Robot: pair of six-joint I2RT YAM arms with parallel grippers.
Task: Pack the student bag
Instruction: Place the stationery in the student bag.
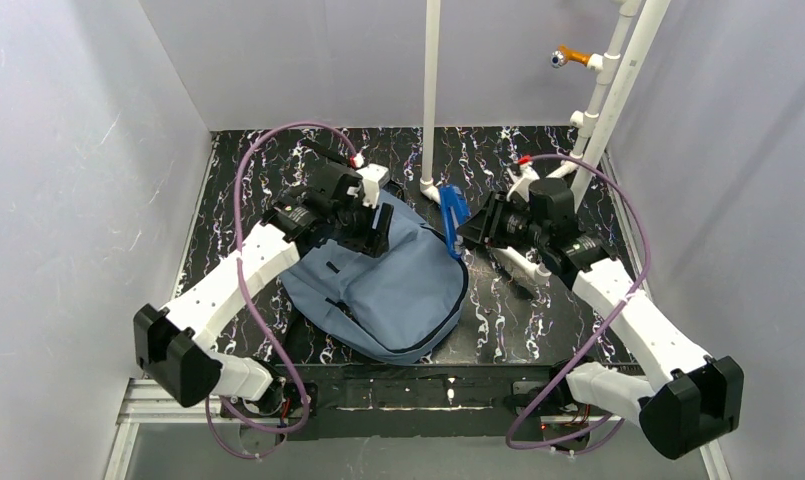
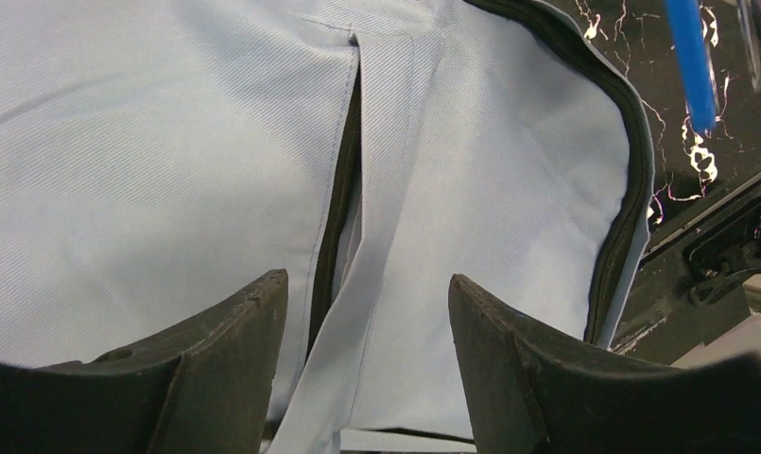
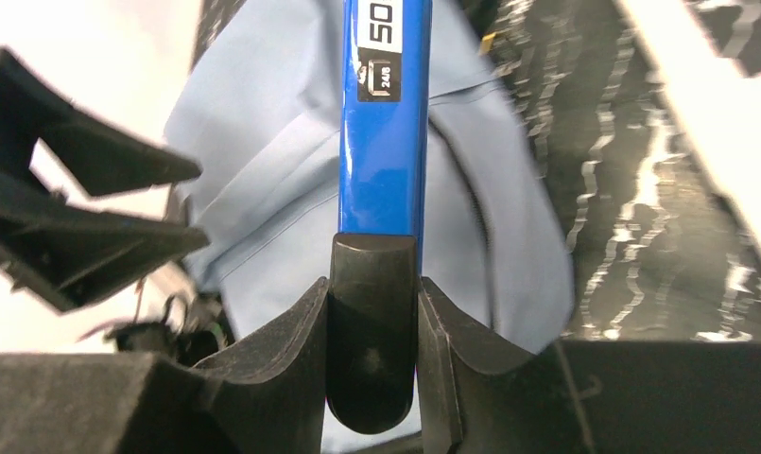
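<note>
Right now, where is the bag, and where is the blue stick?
student bag [image 1: 398, 290]: top view, middle of its front panel.
blue stick [image 3: 386, 161]: right wrist view, its blue side below the label.

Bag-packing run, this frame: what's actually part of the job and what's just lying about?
Job:
- student bag, flat on the table
- blue item with a black end, clamped in the right gripper
- left gripper, open over the bag

Lying about:
- white pipes
- purple cables
- orange fitting on a pipe
</note>
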